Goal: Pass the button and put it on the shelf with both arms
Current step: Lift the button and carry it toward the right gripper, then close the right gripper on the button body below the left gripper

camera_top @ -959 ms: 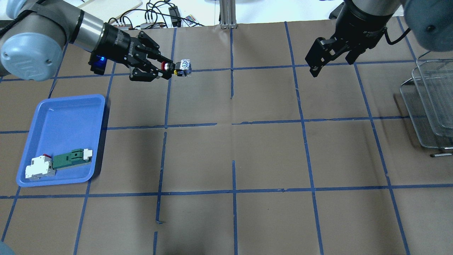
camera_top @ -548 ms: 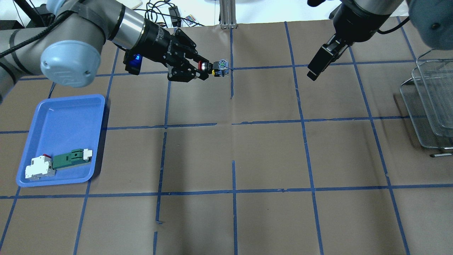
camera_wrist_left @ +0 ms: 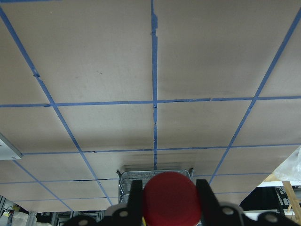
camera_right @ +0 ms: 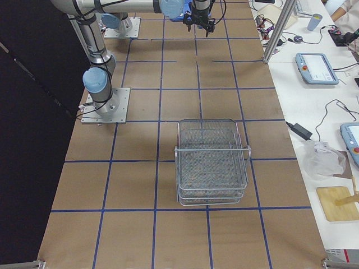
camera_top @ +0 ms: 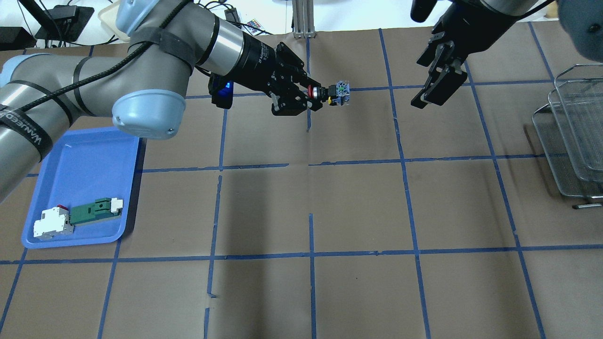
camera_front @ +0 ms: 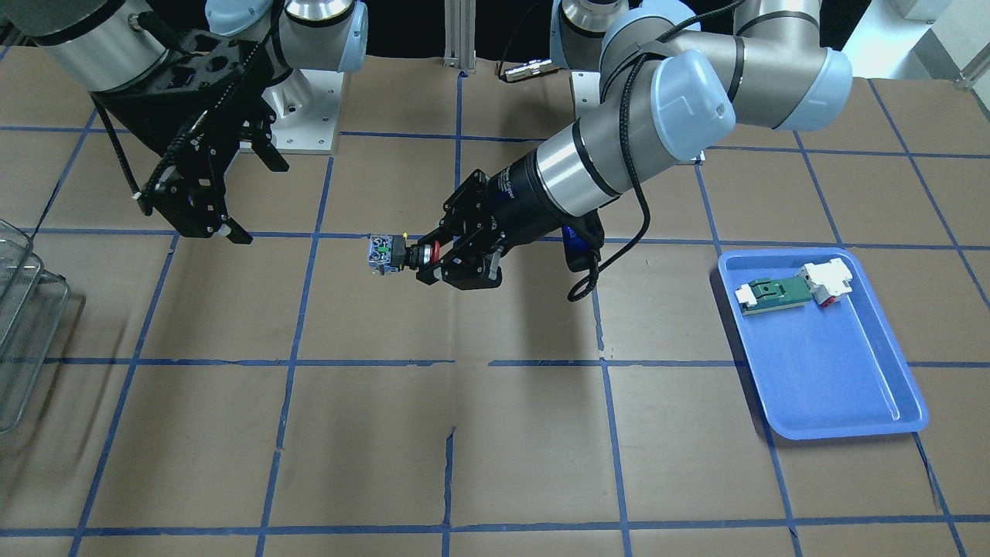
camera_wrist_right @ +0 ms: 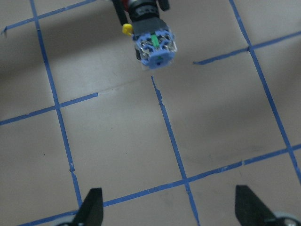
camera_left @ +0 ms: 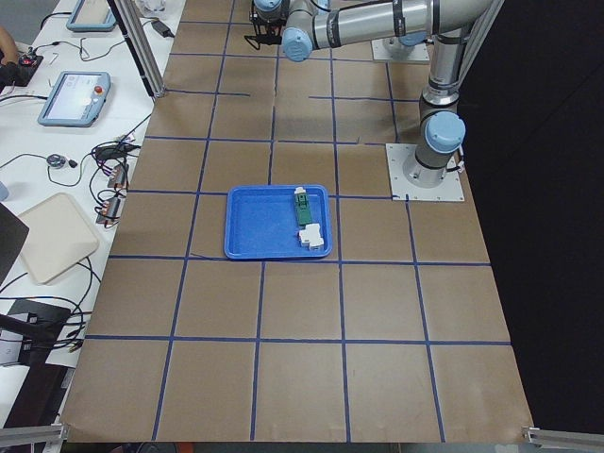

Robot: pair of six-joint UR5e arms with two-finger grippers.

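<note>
My left gripper (camera_top: 316, 95) is shut on the button (camera_top: 338, 91) at its red cap and holds it level above the table's far middle, with the pale blue contact block pointing right. It also shows in the front view (camera_front: 421, 259), with the button (camera_front: 385, 254). The left wrist view shows the red cap (camera_wrist_left: 169, 198) between my fingers (camera_wrist_left: 136, 194). My right gripper (camera_top: 435, 84) is open and empty, some way to the right of the button. In the right wrist view the button (camera_wrist_right: 154, 46) hangs ahead of my spread fingertips (camera_wrist_right: 91, 205). The wire shelf (camera_top: 572, 127) stands at the table's right edge.
A blue tray (camera_top: 85, 150) at the near left holds a green-and-white part (camera_top: 94, 211) and a white part (camera_top: 52, 223). The shelf also shows in the right side view (camera_right: 213, 162) and the front view (camera_front: 15, 309). Brown paper with blue tape lines covers the table.
My left arm has carried the button to the right, past the table's centre line, toward my right gripper. My right gripper has turned and shifted slightly; it stays open.
</note>
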